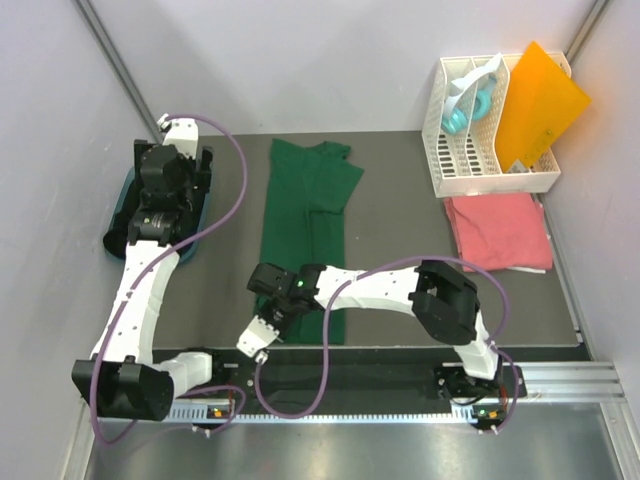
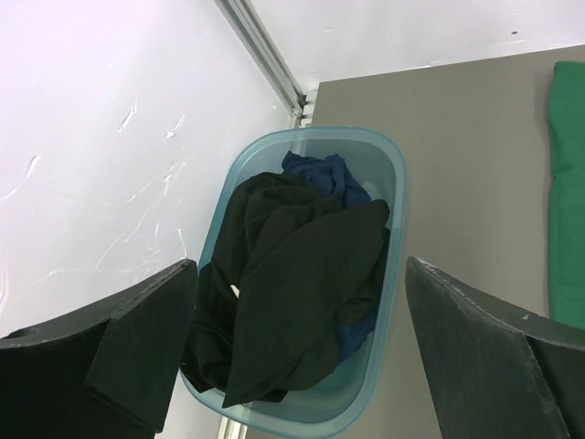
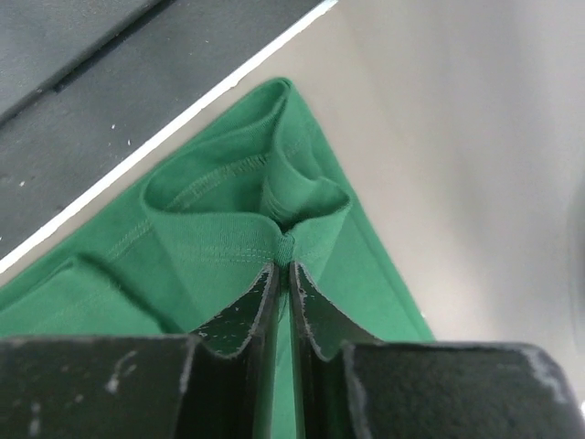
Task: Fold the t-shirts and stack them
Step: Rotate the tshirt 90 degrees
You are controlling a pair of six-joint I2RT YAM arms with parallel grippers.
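Near the front edge of the grey surface [image 1: 400,250], the right gripper [image 3: 283,270] is clamped on the dark green cloth t-shirt [image 1: 305,215]. Its two black fingers [image 3: 242,311] almost meet, with only a pinched ridge of hem between them. The cloth puckers into an open loop just beyond the fingertips.

From above, the green t-shirt lies as a long, narrow, lengthwise-folded strip. It runs from the far side of the surface, where a short sleeve sticks out to the right, to the near edge, where it is gripped.

At far left, the left gripper [image 2: 300,274] hangs over a translucent teal plastic bin [image 2: 395,174] with its jaws spread wide, clear of the contents. The bin holds crumpled black cloth [image 2: 274,311] with a fold of dark blue cloth [image 2: 324,174] at its far end; how many garments these make up cannot be told.

At right, well apart from the green strip, a coral pink cloth t-shirt [image 1: 498,230] lies folded into a flat rectangle. It sits just in front of a white slotted plastic rack [image 1: 470,165] that holds an upright orange plastic sheet [image 1: 540,100].
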